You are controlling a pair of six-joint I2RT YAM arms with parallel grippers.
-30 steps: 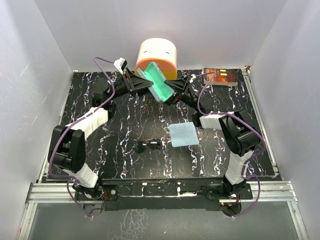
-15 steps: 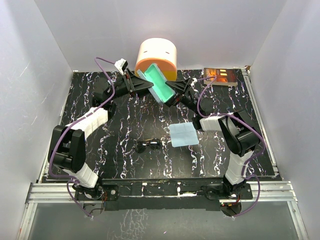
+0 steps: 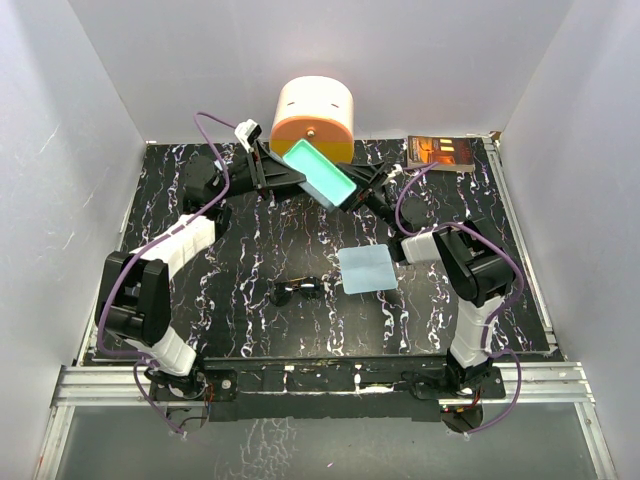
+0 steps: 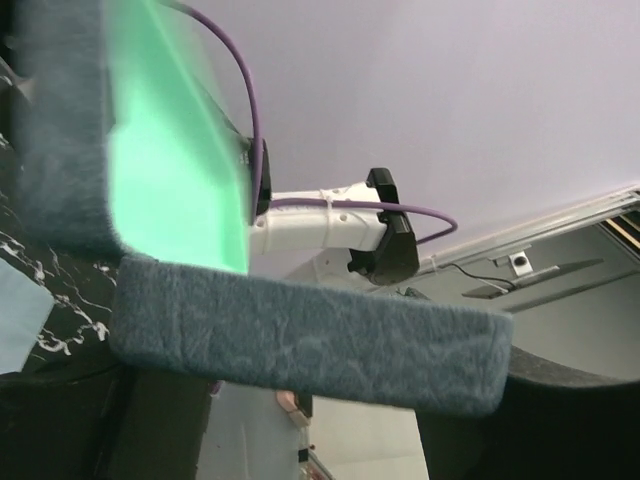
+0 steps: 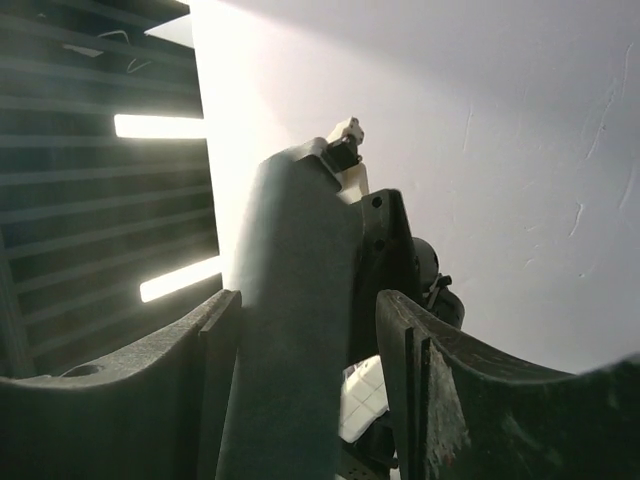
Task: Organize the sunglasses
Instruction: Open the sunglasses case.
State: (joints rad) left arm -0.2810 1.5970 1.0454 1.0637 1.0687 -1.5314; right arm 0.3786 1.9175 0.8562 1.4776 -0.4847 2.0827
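Arms (image 3: pixel 160 265): black joints (image 3: pixel 140 300), white link shells (image 3: pixel 185 240), purple cables (image 3: pixel 210 135) looping alongside. Left gripper (image 3: pixel 288 178), right gripper (image 3: pixel 360 189) black.

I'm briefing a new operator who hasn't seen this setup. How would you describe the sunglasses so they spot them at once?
Find the black marbled table, then the flat light-blue cloth near its middle. Just left of the cloth lie the sunglasses: small, dark-lensed, thin black frame, unlike the pale square cloth.

Looks like a robotics lab. Boxed in by white panels (image 3: pixel 90 90) around a black marbled tabletop (image 3: pixel 250 335), with cabled arms (image 3: pixel 175 245) bolted to an aluminium rail (image 3: pixel 100 385).
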